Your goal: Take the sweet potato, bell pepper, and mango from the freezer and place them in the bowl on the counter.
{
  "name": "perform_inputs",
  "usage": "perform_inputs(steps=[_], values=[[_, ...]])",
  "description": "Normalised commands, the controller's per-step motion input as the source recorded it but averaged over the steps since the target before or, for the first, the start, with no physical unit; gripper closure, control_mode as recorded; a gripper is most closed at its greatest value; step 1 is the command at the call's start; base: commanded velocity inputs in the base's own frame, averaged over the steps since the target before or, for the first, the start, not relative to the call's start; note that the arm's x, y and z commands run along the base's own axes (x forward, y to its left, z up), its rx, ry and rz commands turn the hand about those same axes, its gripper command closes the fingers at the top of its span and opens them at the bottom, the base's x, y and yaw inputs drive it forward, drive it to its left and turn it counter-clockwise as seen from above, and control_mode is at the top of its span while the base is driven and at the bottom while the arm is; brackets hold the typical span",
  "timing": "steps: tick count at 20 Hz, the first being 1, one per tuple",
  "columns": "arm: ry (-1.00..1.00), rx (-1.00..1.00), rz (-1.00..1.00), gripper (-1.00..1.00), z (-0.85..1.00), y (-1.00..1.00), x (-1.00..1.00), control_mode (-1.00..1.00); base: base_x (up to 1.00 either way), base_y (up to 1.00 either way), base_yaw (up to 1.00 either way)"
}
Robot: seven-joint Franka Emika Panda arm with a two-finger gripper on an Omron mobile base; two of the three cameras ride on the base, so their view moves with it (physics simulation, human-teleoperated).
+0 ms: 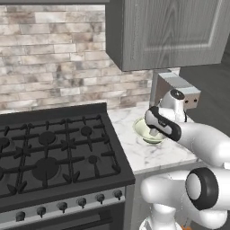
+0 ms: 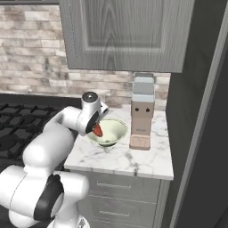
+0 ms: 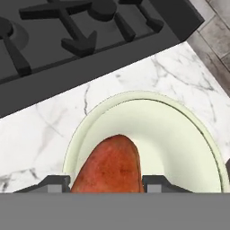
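You had the gripper pinching the dull reddish-orange tapered sweet potato just above the wide pale cream-green bowl on the white marble counter, its visible inside bare.

White Franka arm, glossy rounded links, smooth casing. Dark grey-black bands at joints; big black ring around pale grey round cap on the near joint. Wrist link topped by a dark round cap with grey centre. Black hand section with white trim. Small dark grey squared fingertips.
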Motion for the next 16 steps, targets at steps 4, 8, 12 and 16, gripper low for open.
perform_inputs(steps=[4,8,12,16], values=[[0.01,0.00,-0.02,1.00,-0.24,-0.08,0.28,-1.00,0.00,0.00,0.00],[0.00,0.00,-0.02,1.00,-0.27,-0.11,0.19,-1.00,0.00,0.00,0.00],[0.00,0.00,-0.02,1.00,-0.32,-0.02,0.11,-1.00,0.00,0.00,0.00],[0.00,-0.01,-0.02,1.00,-0.34,0.00,0.13,-1.00,0.00,0.00,0.00]])
